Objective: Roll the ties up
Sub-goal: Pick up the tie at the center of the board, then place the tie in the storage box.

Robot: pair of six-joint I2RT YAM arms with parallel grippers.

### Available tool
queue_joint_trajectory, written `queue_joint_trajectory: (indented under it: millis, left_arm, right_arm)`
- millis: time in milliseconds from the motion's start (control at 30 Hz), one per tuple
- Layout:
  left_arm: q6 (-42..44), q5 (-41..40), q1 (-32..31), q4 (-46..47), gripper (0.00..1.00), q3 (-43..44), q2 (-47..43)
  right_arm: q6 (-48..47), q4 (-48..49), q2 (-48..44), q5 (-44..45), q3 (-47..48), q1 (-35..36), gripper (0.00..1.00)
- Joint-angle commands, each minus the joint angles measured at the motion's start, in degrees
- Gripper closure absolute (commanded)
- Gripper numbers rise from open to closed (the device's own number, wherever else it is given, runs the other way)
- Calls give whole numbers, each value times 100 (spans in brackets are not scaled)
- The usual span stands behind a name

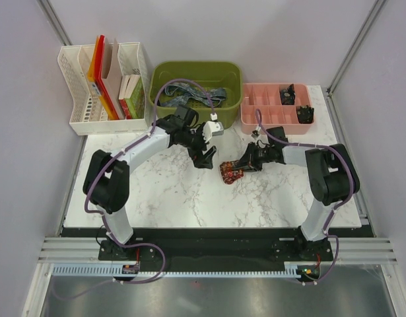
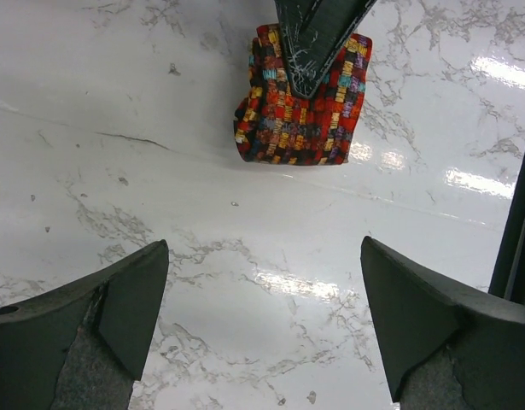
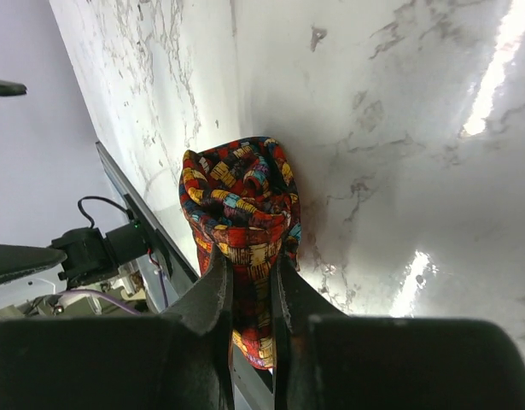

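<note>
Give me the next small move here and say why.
Probably the right pincer should lift the rolled red tie off the table and start toward the pink tray. The tie is already wound into a compact roll, the right pincer is shut on it, and the left pincer stands open, apart from it.

No lettering can be read anywhere; the book spines (image 1: 129, 96) in the white rack (image 1: 73, 84) are too small to make out; the rolled tie (image 2: 288, 128) shows only pattern.
</note>
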Motion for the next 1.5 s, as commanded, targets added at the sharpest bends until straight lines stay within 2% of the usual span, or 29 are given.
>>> queue_joint_trajectory:
  millis: [0,200,500,667,733,833,967,1067,1267,1467]
  left_arm:
    - [-307,207,-11,97,0,4,-285]
    - [-456,277,25,80,0,-5,-276]
    - [-694,365,77,80,0,-146,-487]
    - [-756,339,130,62,0,-198,-619]
    - [-843,356,156,54,0,-233,-645]
    - [-975,400,183,62,0,-260,-707]
    - [-1107,331,227,150,0,-234,-742]
    - [-1160,269,262,176,0,-234,-777]
    - [-1195,198,306,221,0,-392,-812]
    - [-1239,251,323,264,0,-515,-795]
  right_arm:
    - [77,-28,-315,119,108,-106,100]
    - [-212,-405,-446,180,555,-309,100]
    - [-740,-1029,-315,233,1865,-660,100]
    - [-608,-1056,-376,426,2805,-1196,100]
    - [-712,-1117,-368,575,3242,-1678,100]
    - [-1369,-1696,-219,1277,4017,-1943,100]
    - [-2127,-2557,132,2944,4896,-1996,100]
    - [-2567,-3278,598,3771,5765,-1996,100]
    - [-3192,-3938,1170,4503,6478,-1865,100]
    - [-3482,-4035,1539,4962,6708,-1637,100]
